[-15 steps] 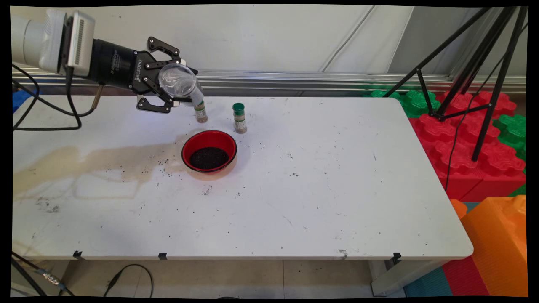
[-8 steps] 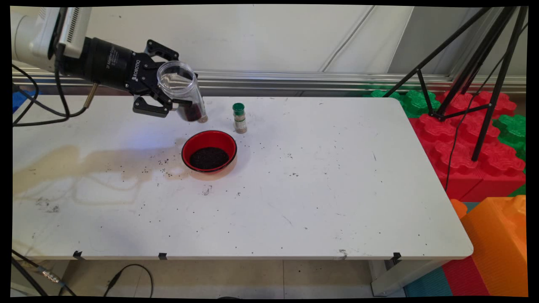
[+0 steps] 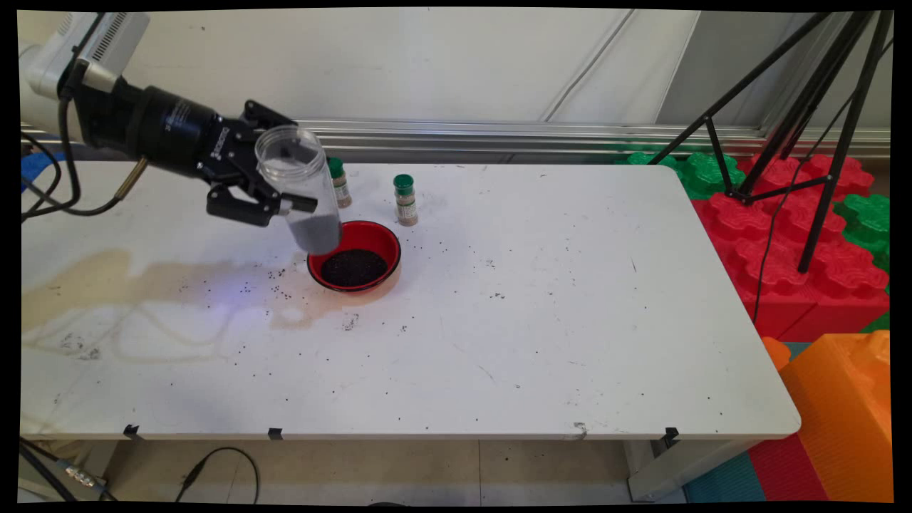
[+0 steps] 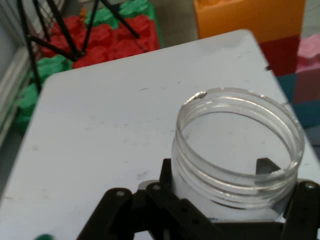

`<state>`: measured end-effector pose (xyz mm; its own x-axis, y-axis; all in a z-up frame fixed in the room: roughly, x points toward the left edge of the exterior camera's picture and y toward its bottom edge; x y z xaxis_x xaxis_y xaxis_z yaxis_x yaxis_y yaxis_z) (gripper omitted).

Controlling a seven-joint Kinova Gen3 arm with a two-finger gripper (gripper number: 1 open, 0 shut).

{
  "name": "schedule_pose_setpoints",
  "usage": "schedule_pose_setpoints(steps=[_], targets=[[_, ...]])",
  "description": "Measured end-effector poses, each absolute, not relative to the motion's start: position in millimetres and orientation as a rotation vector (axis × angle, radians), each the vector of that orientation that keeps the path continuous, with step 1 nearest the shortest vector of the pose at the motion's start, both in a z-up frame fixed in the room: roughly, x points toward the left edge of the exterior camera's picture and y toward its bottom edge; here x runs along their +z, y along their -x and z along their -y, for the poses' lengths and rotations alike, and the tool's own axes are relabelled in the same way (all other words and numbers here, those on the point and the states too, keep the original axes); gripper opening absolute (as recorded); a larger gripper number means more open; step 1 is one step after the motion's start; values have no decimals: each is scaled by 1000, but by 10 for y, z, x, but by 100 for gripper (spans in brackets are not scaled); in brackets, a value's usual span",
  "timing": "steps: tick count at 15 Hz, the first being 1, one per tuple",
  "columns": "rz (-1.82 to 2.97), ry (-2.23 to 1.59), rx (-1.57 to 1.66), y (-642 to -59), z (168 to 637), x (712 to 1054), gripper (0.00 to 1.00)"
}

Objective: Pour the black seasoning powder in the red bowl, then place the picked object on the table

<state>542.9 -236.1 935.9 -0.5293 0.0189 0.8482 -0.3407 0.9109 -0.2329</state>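
Gripping a clear plastic jar (image 3: 299,189) by its side, the black gripper (image 3: 274,194) has its fingers closed against the jar wall just below the threaded neck. The jar is nearly upright, tilted a little, its open mouth up and toward the camera of the main view, and dark grains fill its lower part. Its bottom hangs just over the left rim of a red bowl (image 3: 354,255), whether touching it or not I cannot tell. The bowl sits on the white table (image 3: 541,320) and holds a layer of the same dark grains.

From the hand view the jar (image 4: 239,150) shows its wide threaded mouth, with the gripper (image 4: 225,210) linkage on both sides of it.

Behind the bowl stand 2 small spice bottles with green caps: 1 spice bottle (image 3: 339,183) just beside the jar and partly hidden by it, the other green-capped bottle (image 3: 405,200) a little to the right, upright and apart from the bowl.

Loose dark grains and the arm's brownish shadow (image 3: 142,278) mark the tabletop left of the bowl. Right of the table stand a black tripod (image 3: 798,135) and red, green and orange foam blocks (image 3: 833,399).
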Motion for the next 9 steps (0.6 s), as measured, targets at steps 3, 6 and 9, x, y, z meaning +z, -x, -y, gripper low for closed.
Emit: schedule_pose_setpoints(steps=[3,6,9], targets=[[2055,-266,363,-5427,2279,9245,0],[2040,-277,292,-5431,2196,9064,0],[2036,-278,241,-5433,2132,8844,0]])
